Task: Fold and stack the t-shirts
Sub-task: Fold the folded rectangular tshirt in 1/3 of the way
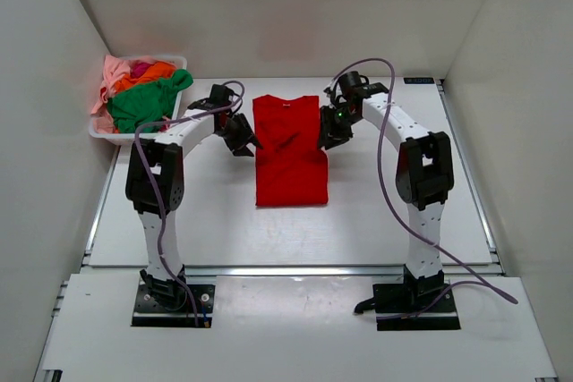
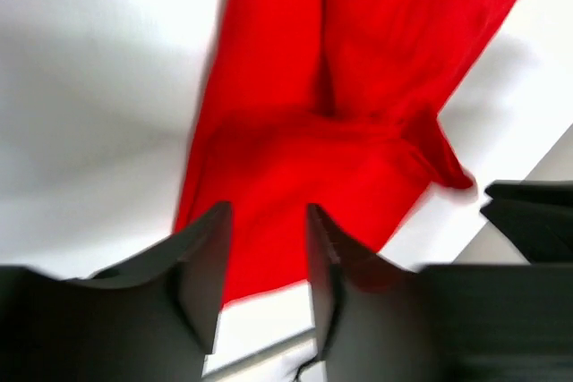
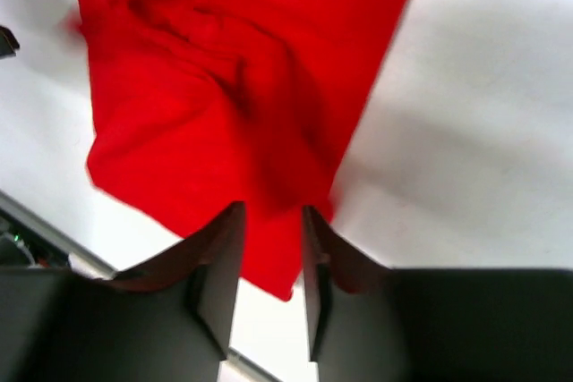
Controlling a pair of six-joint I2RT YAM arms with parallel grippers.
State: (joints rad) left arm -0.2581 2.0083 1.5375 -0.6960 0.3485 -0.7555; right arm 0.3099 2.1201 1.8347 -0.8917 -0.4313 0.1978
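A bright red t-shirt (image 1: pixel 289 151) lies flat in the middle of the table, its sides folded in to make a long narrow shape with the collar at the far end. My left gripper (image 1: pixel 243 140) hovers at its left edge and my right gripper (image 1: pixel 328 131) at its right edge, both near the upper half. In the left wrist view the gripper (image 2: pixel 269 221) stands open, with the red cloth (image 2: pixel 304 158) beyond the fingers. The right gripper (image 3: pixel 271 221) is also open above a corner of the red cloth (image 3: pixel 224 114). Nothing is pinched in either one.
A white basket (image 1: pixel 170 60) stands at the back left and holds green (image 1: pixel 143 105), orange (image 1: pixel 148 73) and pink (image 1: pixel 112 73) t-shirts heaped over its rim. White walls close in the table on the left, back and right.
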